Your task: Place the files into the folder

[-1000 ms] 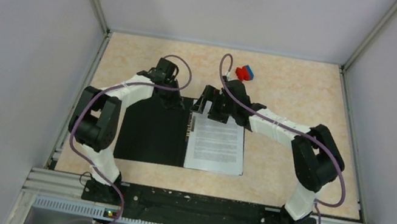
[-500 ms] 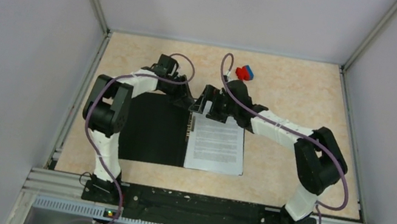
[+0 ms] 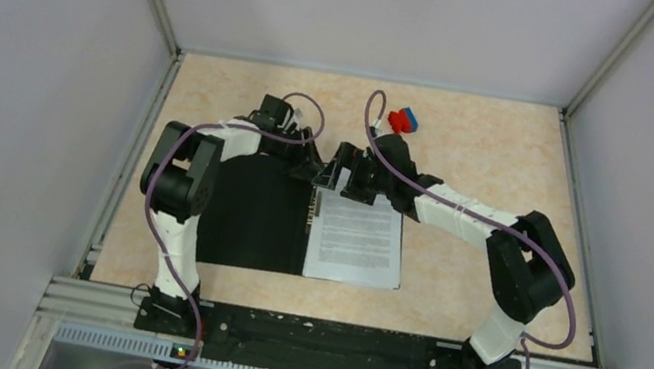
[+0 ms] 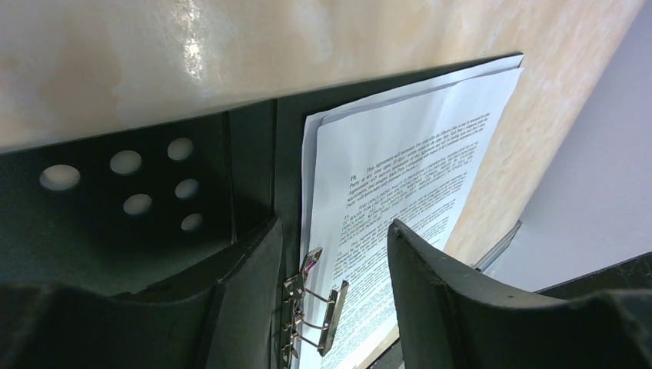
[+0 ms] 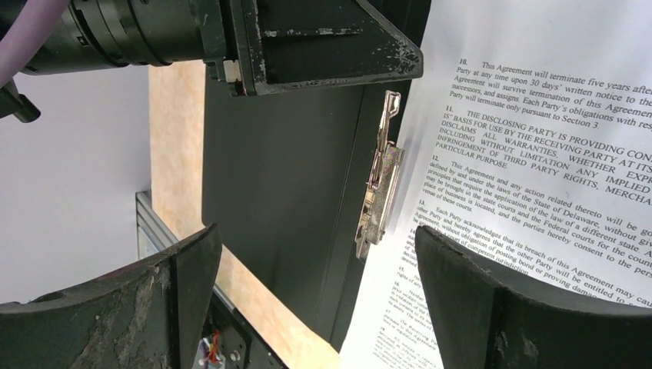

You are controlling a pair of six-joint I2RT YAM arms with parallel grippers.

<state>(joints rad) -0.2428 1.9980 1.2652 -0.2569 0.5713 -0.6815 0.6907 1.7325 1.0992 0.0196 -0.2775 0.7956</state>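
While the folder (image 3: pixel 257 213) lies open, black side up, your left gripper (image 4: pixel 334 227) is partly open and empty, with the metal clip (image 4: pixel 332 319) below its gap. Right gripper (image 5: pixel 315 234): spread wide, holding nothing. Files (image 5: pixel 538 154) lie under one finger, beside the clip.

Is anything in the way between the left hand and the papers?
Nothing visible does. The left hand hangs open above the folder spine; only the metal clip lies below it, with the papers bare alongside.

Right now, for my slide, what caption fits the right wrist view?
Open right tool poised over the metal clip of the open black folder, printed pages lying beside the clip.
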